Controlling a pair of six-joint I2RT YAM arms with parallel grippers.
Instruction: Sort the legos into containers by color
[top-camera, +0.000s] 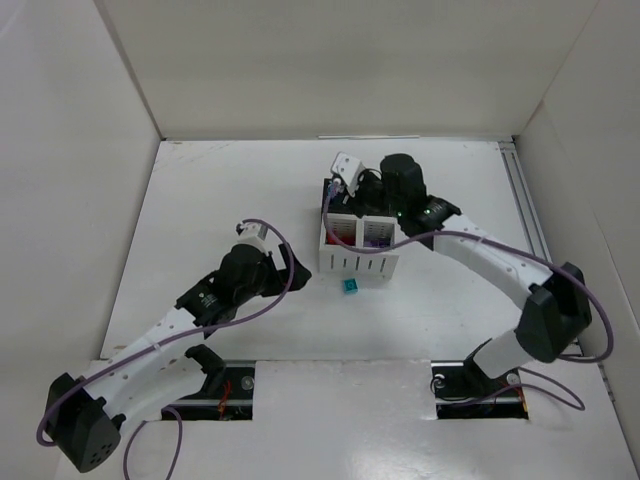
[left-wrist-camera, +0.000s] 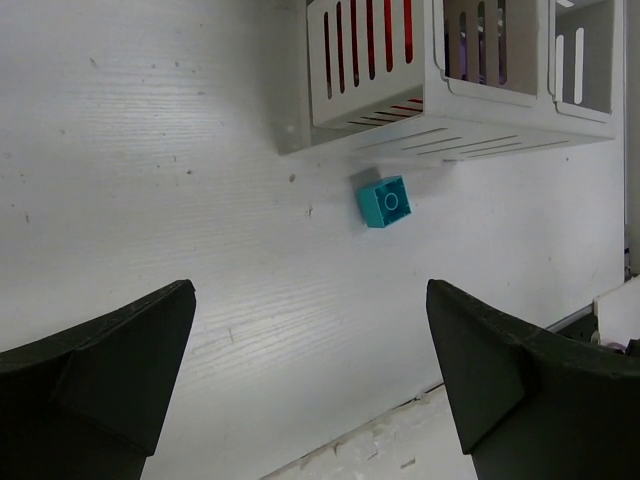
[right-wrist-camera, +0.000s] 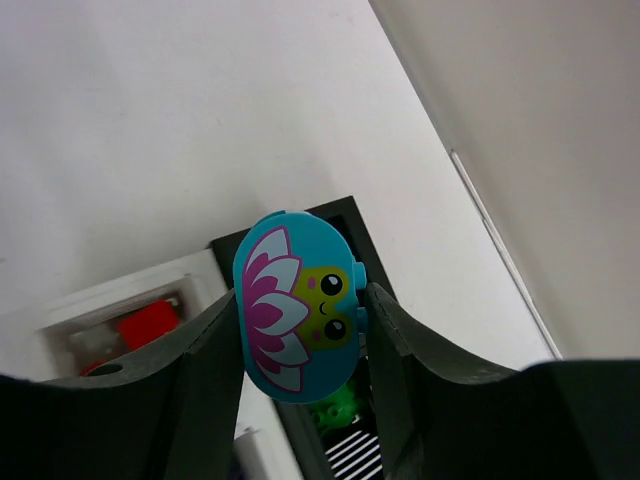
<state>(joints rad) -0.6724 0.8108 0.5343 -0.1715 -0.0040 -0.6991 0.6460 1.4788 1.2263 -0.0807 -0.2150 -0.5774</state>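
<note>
While the right claw (right-wrist-camera: 301, 300) hangs over the bins at the far middle of the table (top-camera: 215, 195), its two fingers are clamped on the sides of a teal oval (right-wrist-camera: 292, 318). The oval's face, printed with pink and white petals and a small green smiling figure, is turned toward the wrist camera. Below it in that view lies a black bin (right-wrist-camera: 353, 230) with a green brick (right-wrist-camera: 336, 408) inside. To its left is a white bin (right-wrist-camera: 115, 302) holding a red brick (right-wrist-camera: 148, 325). The oval is above the black bin's near edge and touches nothing but the fingers.

From the top camera, the white bins (top-camera: 357, 263) stand side by side with their slotted wall facing the arms, and the right arm reaches over them from the right. A teal brick (top-camera: 350, 287) lies on the table just in front of that wall, hollow underside up and apart from it.

Left of the bins, the left claw (top-camera: 289, 267) sits low, its fingers (left-wrist-camera: 120, 370) spread wide with nothing between them. Its wrist camera looks across bare table at the teal brick (left-wrist-camera: 384, 201), which is well ahead of the fingertips. Red shows through the slots of the left white bin (left-wrist-camera: 372, 60), and purple through the next one.
</note>
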